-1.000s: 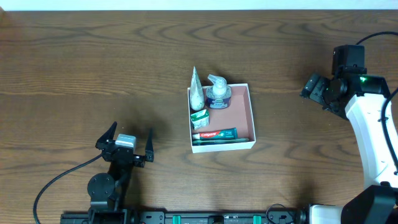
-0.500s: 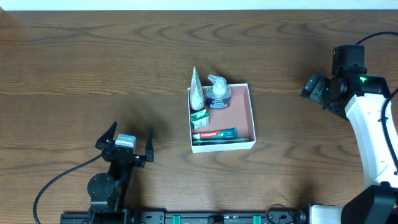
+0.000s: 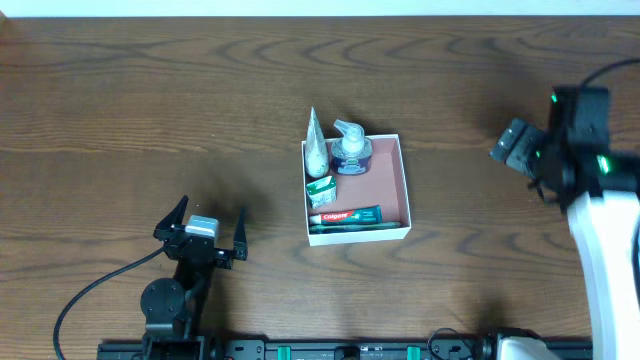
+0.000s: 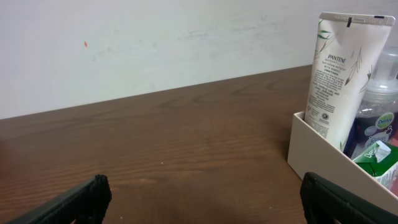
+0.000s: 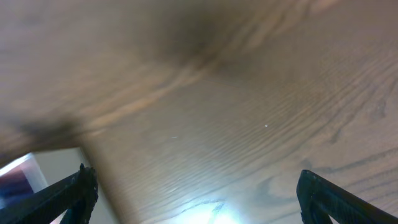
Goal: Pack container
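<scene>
Spread wide at the left jaws, gripping nothing, touching nothing; same at the right jaws, far right over the surface (image 3: 480,250). Mid-surface, well apart from both: container (image 3: 388,185), open side up, square, no long axis to call.

The white tube (image 4: 339,81) reads "PANTENE", the toothpaste box (image 3: 346,215) reads "Colgate", and the clear pump bottle's (image 4: 376,115) green label appears to say "Dettol".

**Dark bench, pale wall**

A dark brown, wood-grain bench (image 3: 150,120) fills the overhead frame. In the left wrist view a plain off-white wall (image 4: 155,37) rises behind its far edge. Bright glare (image 5: 186,208) lies on the grain, lower centre of the right wrist view.
</scene>
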Motion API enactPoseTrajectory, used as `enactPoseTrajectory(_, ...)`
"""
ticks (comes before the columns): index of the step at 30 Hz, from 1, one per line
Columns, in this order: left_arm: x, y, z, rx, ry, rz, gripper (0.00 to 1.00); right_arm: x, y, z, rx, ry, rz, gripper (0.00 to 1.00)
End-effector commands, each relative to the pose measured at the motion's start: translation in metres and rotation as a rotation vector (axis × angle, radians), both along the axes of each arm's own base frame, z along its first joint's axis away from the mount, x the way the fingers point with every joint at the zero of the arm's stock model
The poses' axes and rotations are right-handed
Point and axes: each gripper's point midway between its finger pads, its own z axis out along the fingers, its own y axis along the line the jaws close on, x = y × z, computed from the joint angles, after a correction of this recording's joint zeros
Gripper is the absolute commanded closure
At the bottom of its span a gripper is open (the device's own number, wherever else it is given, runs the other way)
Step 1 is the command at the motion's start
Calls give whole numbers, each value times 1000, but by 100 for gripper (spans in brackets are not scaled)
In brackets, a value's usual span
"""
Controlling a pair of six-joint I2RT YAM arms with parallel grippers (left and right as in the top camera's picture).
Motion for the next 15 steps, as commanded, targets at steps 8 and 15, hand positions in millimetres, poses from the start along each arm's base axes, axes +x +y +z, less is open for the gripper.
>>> enactPoseTrajectory(8, 0, 1, -16, -8, 47, 2, 2, -96, 1, -24, -52, -129, -10, 1)
enactPoseTrajectory(15, 0, 1, -16, -8, 47, 2, 2, -104, 12, -64, -28, -320, 57, 1)
